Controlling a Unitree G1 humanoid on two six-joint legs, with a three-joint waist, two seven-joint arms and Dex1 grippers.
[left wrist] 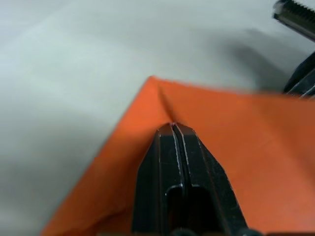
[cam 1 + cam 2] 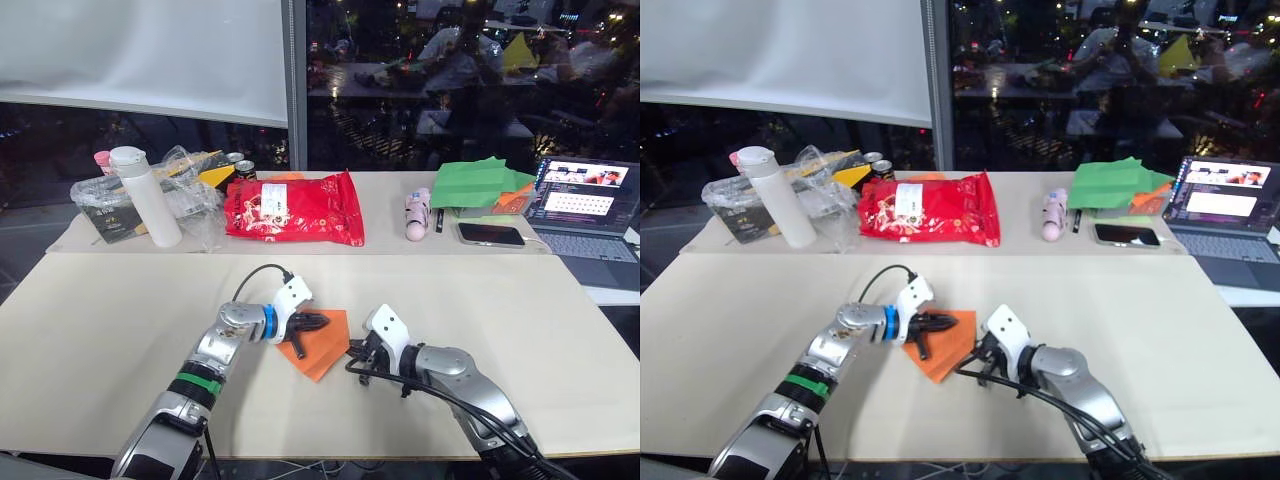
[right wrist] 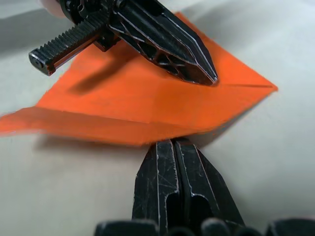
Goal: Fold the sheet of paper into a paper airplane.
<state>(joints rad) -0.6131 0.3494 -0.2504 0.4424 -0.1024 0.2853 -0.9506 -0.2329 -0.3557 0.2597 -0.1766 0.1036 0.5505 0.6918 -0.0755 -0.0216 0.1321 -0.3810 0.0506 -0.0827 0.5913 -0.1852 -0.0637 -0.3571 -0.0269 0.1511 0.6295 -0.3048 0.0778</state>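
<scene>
The sheet of paper (image 2: 325,352) is bright orange, partly folded into a pointed shape, and lies flat on the near middle of the table. My left gripper (image 2: 320,322) is shut, and its tips rest on top of the paper (image 1: 246,147) along a crease near one corner. My right gripper (image 2: 354,351) is also shut and lies low on the table. Its tips touch the paper's right edge (image 3: 138,108), which is lifted slightly. The left gripper (image 3: 209,77) also appears in the right wrist view, pressing down on the orange surface.
Along the back of the table (image 2: 100,320) stand a white bottle (image 2: 145,195), a clear plastic bag (image 2: 110,200), a red snack bag (image 2: 295,208), a pink item (image 2: 417,215), a green paper stack (image 2: 478,183), a phone (image 2: 490,234) and a laptop (image 2: 590,205).
</scene>
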